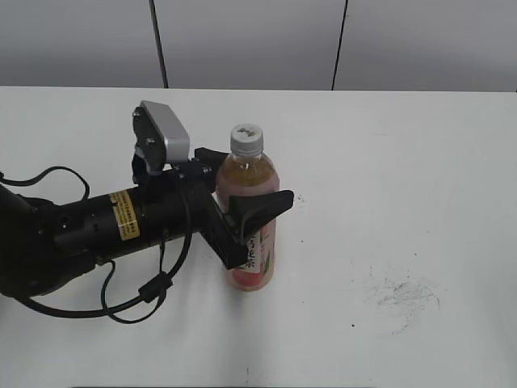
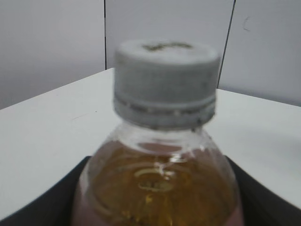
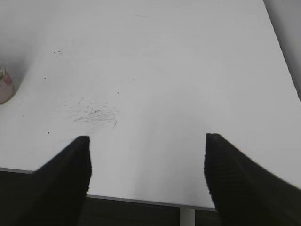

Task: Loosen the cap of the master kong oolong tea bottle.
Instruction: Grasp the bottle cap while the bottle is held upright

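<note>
The master kong oolong tea bottle (image 1: 247, 173) stands upright on the white table, amber tea above a pink label. Its ribbed white-grey cap (image 1: 246, 139) sits on the neck, seen close and blurred in the left wrist view as the cap (image 2: 166, 82). My left gripper (image 1: 246, 184) comes in from the left and is shut on the bottle's body just below the shoulder, one black finger (image 1: 260, 212) on the near side and one behind. In the right wrist view my right gripper (image 3: 146, 141) hangs open and empty over the table's near edge, far right of the bottle (image 3: 4, 87).
Grey scuff marks (image 1: 404, 295) lie on the table right of the bottle. The table's front edge (image 3: 141, 200) runs under the right gripper. A grey panelled wall stands behind the table. The left arm's cable loops over the table at lower left.
</note>
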Action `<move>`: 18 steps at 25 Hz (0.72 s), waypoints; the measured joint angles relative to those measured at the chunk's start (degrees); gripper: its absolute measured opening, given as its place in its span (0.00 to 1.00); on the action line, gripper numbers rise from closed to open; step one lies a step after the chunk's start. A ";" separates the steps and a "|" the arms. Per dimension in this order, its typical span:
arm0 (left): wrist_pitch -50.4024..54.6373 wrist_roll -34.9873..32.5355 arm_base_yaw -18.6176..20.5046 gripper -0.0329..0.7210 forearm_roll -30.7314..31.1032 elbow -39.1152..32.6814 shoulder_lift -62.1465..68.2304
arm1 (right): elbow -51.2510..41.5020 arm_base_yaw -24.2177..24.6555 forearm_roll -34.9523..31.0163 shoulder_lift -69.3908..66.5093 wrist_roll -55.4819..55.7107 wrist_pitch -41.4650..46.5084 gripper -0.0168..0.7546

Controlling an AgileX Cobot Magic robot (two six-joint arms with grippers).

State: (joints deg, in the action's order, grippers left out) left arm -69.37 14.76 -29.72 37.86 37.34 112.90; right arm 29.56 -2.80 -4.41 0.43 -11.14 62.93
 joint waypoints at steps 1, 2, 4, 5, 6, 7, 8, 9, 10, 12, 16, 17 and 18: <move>0.00 0.00 0.00 0.63 0.35 0.00 0.00 | 0.00 0.00 -0.30 0.00 0.00 -0.11 0.75; 0.00 -0.20 0.00 0.63 0.61 0.00 0.00 | 0.00 0.00 -0.83 0.00 0.00 -0.16 0.75; 0.00 -1.55 0.00 0.63 1.66 0.00 0.00 | 0.06 0.00 -2.07 -1.54 0.00 -0.35 0.75; -0.15 -2.30 0.00 0.63 2.08 0.00 0.00 | 0.13 0.00 -2.83 -3.10 0.00 -0.47 0.75; -0.33 -2.94 0.00 0.63 2.44 0.00 0.00 | 0.36 0.00 -3.79 -4.69 -0.11 -0.53 0.75; -0.39 -3.26 0.00 0.63 2.87 0.02 0.00 | 0.75 0.00 -4.80 -6.79 -0.18 -0.69 0.75; -0.42 -3.30 0.00 0.63 3.15 0.07 0.00 | 1.27 0.00 -5.55 -9.09 -0.57 -1.05 0.75; -0.42 -3.38 0.00 0.63 3.22 0.07 0.00 | 2.23 0.00 -6.43 -11.17 -1.50 -1.30 0.75; -0.42 -3.44 0.00 0.63 3.29 0.07 0.00 | 3.50 0.00 -7.41 -13.83 -2.64 -1.56 0.75; -0.42 -3.55 0.00 0.63 3.34 0.07 0.00 | 6.35 0.00 -9.21 -19.51 -6.08 -2.08 0.75; -0.49 -3.65 0.00 0.63 3.51 0.07 0.00 | 13.35 0.00 -13.78 -30.78 -11.42 -3.69 0.72; -0.49 -3.65 0.00 0.63 3.51 0.07 0.00 | 15.41 0.00 -15.51 -33.93 -12.48 -4.14 0.72; -0.49 -3.65 0.00 0.63 3.53 0.07 0.00 | 17.56 0.00 -17.21 -37.09 -13.99 -4.36 0.71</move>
State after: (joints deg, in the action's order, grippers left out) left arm -69.86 11.11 -29.72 41.39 37.42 112.90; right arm 47.12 -2.80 -21.62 -36.66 -25.13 58.57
